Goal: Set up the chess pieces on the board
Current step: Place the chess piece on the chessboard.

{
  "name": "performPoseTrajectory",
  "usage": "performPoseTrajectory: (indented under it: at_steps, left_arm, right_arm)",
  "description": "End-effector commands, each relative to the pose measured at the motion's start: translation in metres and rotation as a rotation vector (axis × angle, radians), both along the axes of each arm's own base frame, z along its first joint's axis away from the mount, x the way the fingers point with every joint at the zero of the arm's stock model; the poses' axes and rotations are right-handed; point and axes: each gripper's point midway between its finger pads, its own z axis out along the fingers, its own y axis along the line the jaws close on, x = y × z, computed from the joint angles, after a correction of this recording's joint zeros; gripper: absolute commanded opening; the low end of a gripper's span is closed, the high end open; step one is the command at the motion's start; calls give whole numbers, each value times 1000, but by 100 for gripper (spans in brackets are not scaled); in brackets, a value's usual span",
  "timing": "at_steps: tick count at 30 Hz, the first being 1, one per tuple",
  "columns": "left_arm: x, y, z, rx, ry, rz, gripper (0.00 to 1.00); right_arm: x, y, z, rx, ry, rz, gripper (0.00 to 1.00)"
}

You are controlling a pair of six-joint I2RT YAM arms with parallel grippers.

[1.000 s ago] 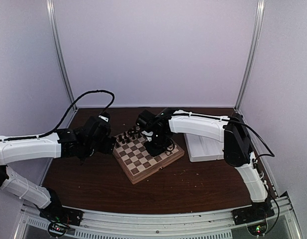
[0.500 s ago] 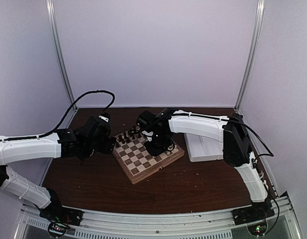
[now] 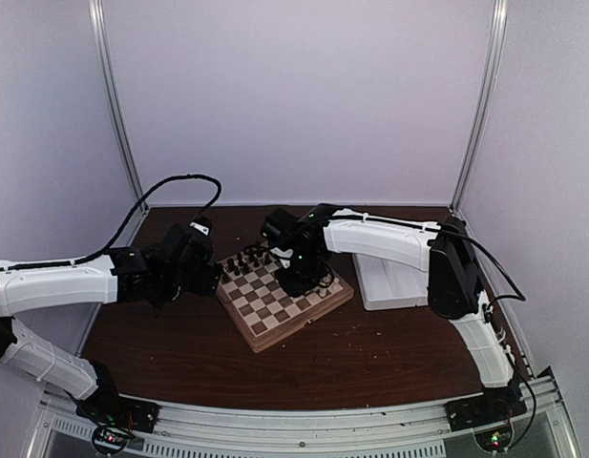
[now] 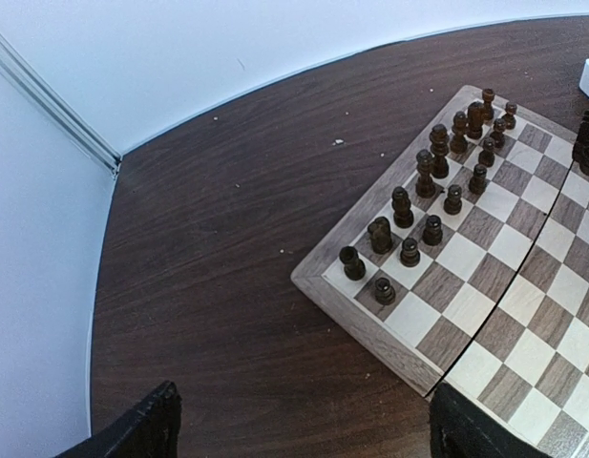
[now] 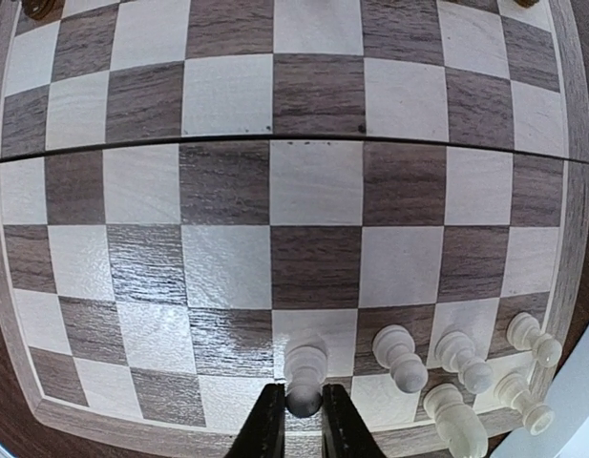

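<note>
As the right gripper (image 5: 302, 399) clamps a white piece (image 5: 305, 363) at the board (image 5: 227, 181) edge, it seems light, slick, tippy: pinch mid-stem.

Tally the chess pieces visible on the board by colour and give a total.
Dark pieces: 16, in two rows along one edge of the board
Cream-white pieces: 6, one of them between the fingers of the right gripper
Total: 22

Chess pieces (image 5: 399, 355) on board (image 5: 313, 258) edge
</note>
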Motion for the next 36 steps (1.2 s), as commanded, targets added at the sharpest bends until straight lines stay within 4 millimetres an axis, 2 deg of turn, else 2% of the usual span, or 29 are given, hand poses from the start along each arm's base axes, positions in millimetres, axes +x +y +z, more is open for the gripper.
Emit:
performPoseTrajectory:
  at_steps: [1,21,36]
  left_arm:
    - [5,-1,8,-22,-36,7,90]
    - [6,0,8,-14,-40,7,90]
    - [6,1,7,-3,-38,10,90]
  right_arm:
    - [6,0,3,2,-7,-6,13]
    - [15,-2,2,5,-15,-20,13]
    - [12,2,2,21,7,-8,12]
